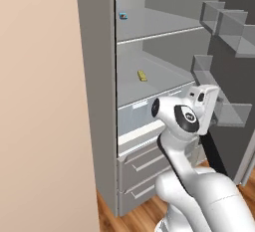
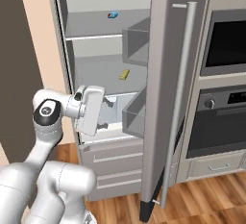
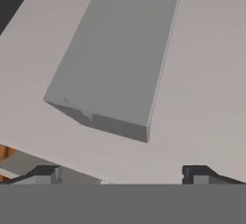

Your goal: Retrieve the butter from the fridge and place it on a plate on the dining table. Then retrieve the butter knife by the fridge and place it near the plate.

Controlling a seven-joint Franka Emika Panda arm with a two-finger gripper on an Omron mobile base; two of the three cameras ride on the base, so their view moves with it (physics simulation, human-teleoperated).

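From the hand view, the spread end effector (image 3: 122,172) faces grey fridge (image 1: 97,101) panels; base views show the butter (image 1: 142,75).

The fridge (image 1: 97,101) is plain grey steel with paler grey shelves (image 1: 149,76) inside, and on the shelf at mid-frame lies the butter (image 1: 142,75), a pale yellow stick, while a small blue-and-red packet (image 1: 123,15) sits on the shelf above it toward the top of the frame. The arm (image 1: 199,191) at the lower right of the left base view is glossy white with dark, near-black joints, and its gripper (image 2: 106,115) carries 2 dark jaws. The wall (image 1: 45,101) on the left is flat beige, the floor (image 2: 206,199) shows warm brown wood planks, and the oven (image 2: 226,74) at the right of the right base view is grey with black glass.
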